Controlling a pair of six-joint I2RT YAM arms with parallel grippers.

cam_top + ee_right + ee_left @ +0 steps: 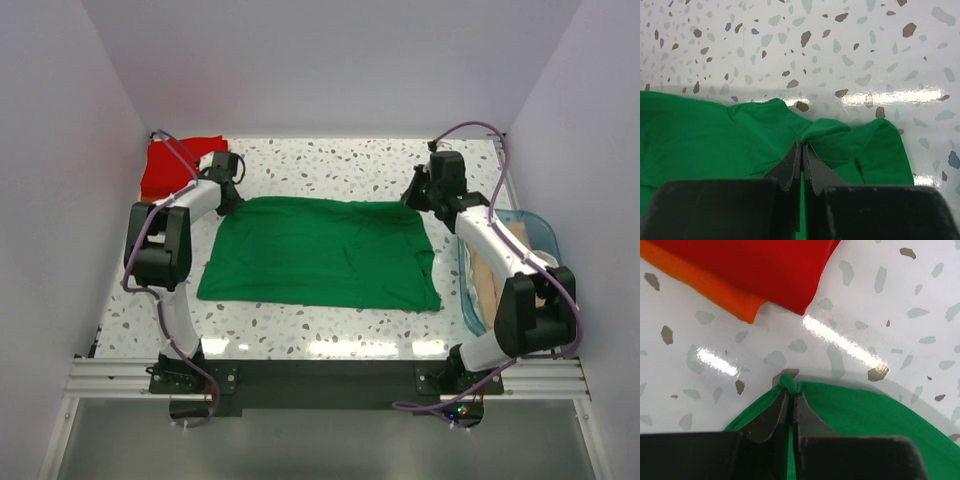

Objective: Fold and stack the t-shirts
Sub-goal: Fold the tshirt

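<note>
A bright green t-shirt [320, 255] lies spread on the speckled table. My left gripper [228, 203] is shut on its far left corner; the left wrist view shows the pinched green cloth [790, 384] bunched at the fingertips. My right gripper [418, 198] is shut on the far right edge; the right wrist view shows a fold of green cloth [826, 131] caught between the fingers. A red t-shirt [170, 165] lies folded at the far left, and in the left wrist view the red one [755, 265] rests on an orange one [715, 287].
A translucent blue basket [535, 235] at the right edge holds beige cloth [487, 275]. White walls close in the table at the back and both sides.
</note>
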